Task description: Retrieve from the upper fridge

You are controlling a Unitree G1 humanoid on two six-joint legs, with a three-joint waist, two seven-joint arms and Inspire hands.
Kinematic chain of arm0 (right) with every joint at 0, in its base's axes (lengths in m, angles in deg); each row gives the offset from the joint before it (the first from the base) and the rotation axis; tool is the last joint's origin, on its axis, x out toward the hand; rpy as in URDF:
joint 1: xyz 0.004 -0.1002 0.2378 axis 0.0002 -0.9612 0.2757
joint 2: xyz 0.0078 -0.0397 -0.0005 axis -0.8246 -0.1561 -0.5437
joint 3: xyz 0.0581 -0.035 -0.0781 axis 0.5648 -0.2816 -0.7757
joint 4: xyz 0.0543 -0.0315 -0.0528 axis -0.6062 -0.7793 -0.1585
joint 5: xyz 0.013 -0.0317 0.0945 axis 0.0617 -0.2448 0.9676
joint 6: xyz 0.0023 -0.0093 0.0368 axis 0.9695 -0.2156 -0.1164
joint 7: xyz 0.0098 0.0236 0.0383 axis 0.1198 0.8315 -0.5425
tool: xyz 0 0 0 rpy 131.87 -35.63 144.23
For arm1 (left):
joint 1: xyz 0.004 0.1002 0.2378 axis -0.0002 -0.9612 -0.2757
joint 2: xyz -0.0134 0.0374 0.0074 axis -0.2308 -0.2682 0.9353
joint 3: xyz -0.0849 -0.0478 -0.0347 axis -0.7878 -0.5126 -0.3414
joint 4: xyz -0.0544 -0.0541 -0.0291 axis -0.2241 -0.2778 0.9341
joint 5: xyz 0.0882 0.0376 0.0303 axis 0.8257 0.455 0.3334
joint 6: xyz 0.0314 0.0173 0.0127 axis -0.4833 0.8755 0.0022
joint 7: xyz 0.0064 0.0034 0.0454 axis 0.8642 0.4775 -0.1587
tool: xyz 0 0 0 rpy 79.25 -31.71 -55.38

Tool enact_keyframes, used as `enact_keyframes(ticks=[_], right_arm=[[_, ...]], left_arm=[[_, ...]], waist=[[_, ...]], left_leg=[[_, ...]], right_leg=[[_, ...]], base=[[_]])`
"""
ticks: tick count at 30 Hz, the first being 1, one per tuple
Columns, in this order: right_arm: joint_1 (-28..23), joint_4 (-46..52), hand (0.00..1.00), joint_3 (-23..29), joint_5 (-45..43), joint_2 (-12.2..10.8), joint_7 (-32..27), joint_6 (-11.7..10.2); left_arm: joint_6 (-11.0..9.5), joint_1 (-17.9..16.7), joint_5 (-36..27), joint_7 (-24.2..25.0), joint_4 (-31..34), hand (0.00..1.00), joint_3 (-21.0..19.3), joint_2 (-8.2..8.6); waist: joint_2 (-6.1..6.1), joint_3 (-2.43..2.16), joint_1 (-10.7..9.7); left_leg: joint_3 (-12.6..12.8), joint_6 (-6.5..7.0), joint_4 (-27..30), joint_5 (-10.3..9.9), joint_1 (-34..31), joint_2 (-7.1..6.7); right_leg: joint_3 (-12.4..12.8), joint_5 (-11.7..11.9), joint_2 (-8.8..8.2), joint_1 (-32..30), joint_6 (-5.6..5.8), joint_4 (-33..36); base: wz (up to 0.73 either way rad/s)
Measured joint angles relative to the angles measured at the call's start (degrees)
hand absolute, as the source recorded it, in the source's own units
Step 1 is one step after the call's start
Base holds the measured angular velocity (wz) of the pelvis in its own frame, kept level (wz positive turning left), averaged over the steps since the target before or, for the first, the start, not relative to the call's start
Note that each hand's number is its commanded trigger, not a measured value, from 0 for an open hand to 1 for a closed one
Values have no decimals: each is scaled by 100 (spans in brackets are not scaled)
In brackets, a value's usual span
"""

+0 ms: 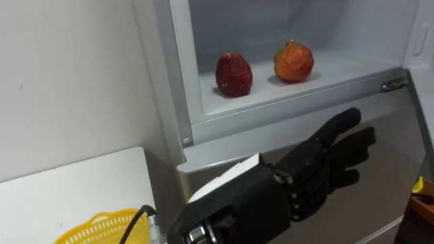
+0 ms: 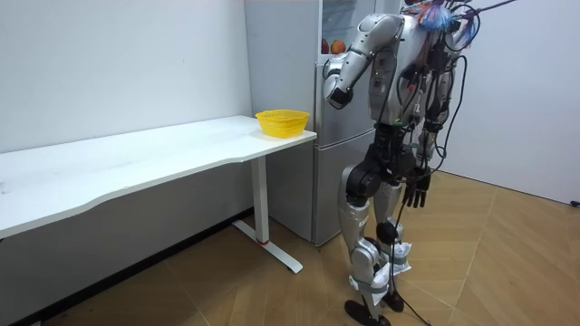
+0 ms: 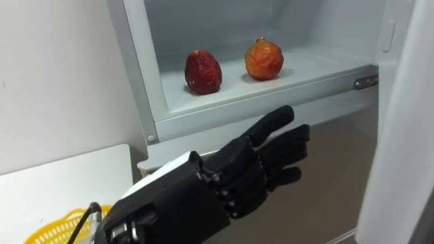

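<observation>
The left hand (image 1: 308,173) is up just below the fridge shelf (image 1: 342,68), fingers (image 1: 358,141) straight, likely ready to grab the red fruit (image 1: 234,74).

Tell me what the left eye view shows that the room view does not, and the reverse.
Left eye view: the left hand with straight fingers below the open shelf, and a dark red fruit standing apart from an orange-red fruit. Room view: the right hand hanging relaxed at the robot's side, the wooden floor, and the robot standing before the fridge. Both: the fridge, the yellow basket on the white table, the raised left arm.
</observation>
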Motion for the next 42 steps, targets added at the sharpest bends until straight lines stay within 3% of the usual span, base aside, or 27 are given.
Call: enact_keyframes(ticks=[8,13,16,22,29,32,34,42], right_arm=[[-7,-13,0,-6,286,38,-183,-3],[-14,-24,0,-2,388,64,-195,-65],[-19,-46,0,-3,429,77,-188,-80],[-9,-171,0,-5,580,116,-205,-175],[4,-248,0,-32,618,177,-325,-130],[9,-239,0,-111,639,191,-327,-119],[13,-185,0,-245,620,191,-310,-120],[44,-129,0,-252,616,205,-299,-123]], left_arm=[[2,574,-68,-74,-39,0,267,73],[1,908,-113,-105,-87,0,510,150],[1,918,-111,-103,-220,0,513,233],[0,1084,-105,-120,-265,0,724,311],[1,1435,-109,-300,-296,0,967,386],[7,1724,-111,-386,-348,0,1086,475],[6,1920,-111,-398,-399,0,1132,649],[7,2261,-115,-406,-610,0,1303,921]], waist=[[43,-30,-96],[38,-27,-301],[31,-20,-318],[53,-8,-378],[146,-24,-517],[198,-6,-526],[208,-7,-559],[208,-6,-651]], left_leg=[[35,0,1,0,29,3],[54,-1,-4,-1,40,9],[327,-3,-15,-3,105,47],[503,-3,-8,-3,106,68],[493,-3,33,-3,29,73],[495,-3,31,-3,11,75],[512,-3,29,-3,10,76],[553,-4,30,-3,28,82]], right_leg=[[27,3,-5,1,0,14],[38,6,5,43,-4,13],[163,22,36,62,-15,-10],[266,32,57,4,-18,-9],[258,43,51,-77,-25,-6],[256,52,51,-96,-26,-8],[260,52,52,-95,-26,-11],[331,54,65,-93,-31,-11]], base=[[-2],[0],[-20],[-8],[-1],[-2],[-2],[-5]])
